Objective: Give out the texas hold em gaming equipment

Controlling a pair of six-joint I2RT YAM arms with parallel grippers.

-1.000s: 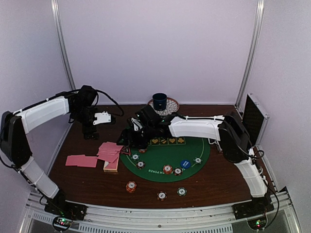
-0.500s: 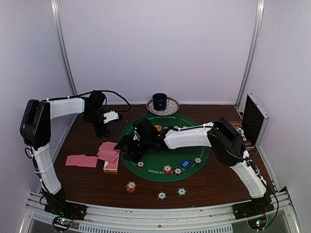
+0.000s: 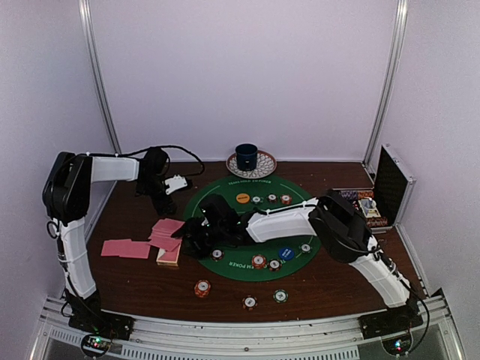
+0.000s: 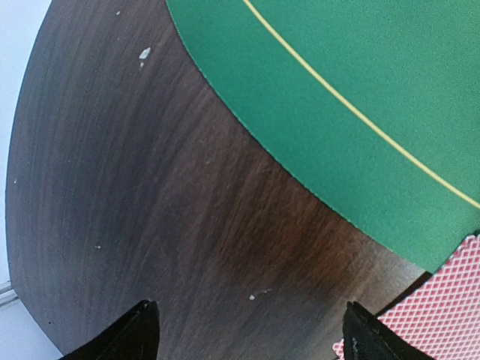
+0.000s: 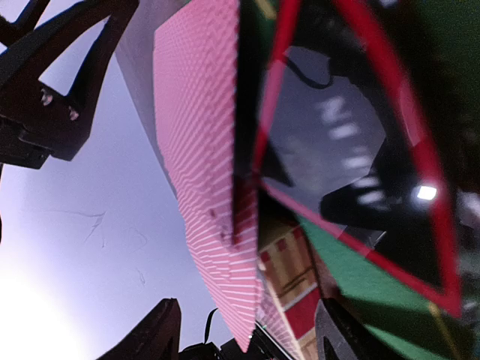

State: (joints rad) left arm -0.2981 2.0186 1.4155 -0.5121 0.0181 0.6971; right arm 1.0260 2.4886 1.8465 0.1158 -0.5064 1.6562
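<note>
**Arms at the cards**

One green felt mat (image 3: 225,189). Left end effector (image 4: 251,334) spread, empty; right end effector (image 5: 247,334) among pink-backed cards (image 3: 163,234) and one triangle marker (image 5: 352,150), grip unclear. Two marker discs (image 3: 286,253) on the mat; three poker chips (image 3: 250,302) on bare table (image 3: 135,285).

cards (image 3: 166,234) pink, face-dn, left of mat (image 3: 212,196) | chips (image 3: 259,261) striped, scattered

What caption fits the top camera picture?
Robot's right arm reaches across the green mat and poker chips toward pink-backed cards.
</note>
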